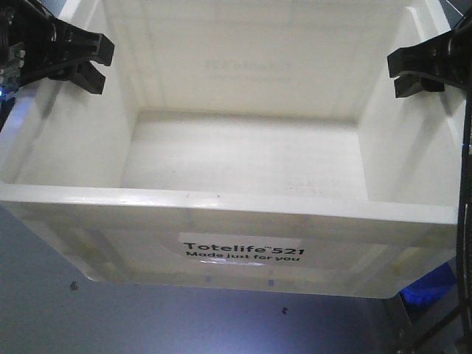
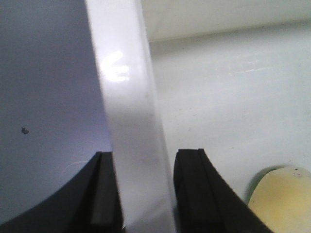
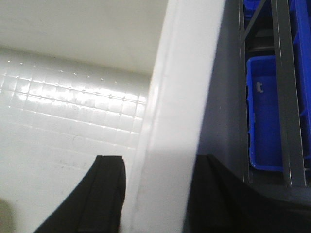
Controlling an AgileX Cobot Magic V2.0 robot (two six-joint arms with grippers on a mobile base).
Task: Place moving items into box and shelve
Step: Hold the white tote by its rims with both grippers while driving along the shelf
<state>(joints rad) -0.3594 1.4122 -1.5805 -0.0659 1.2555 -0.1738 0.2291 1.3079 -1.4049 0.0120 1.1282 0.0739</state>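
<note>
- The white crate [image 1: 221, 200] fills the front view, tipped so its open top faces the camera – the black print "Totelife 521 Made just for you" [image 1: 243, 251] sits on its near wall.
- Its underside shows above the grey surface [image 1: 147, 317], and it hangs between my two arms.
- My left gripper [image 1: 94, 65] pinches the crate's left side wall: in the left wrist view one black finger [image 2: 102, 189] sits outside the white wall and the other presses inside it, closed snugly on the plastic.
- My right gripper [image 1: 402, 74] does the same on the right wall – one finger [image 3: 109, 194] inside, one outside, tight to the rim.
- A pale beige plush ball [image 2: 284, 199] lies inside the crate, just beside my left inner finger.
- A dim rounded shape shows at the bottom-left edge of the right wrist view; I cannot tell what it is.
- Past the right wall, a blue bin [image 3: 265, 111] sits in a grey metal rack [image 3: 282, 97].
</note>
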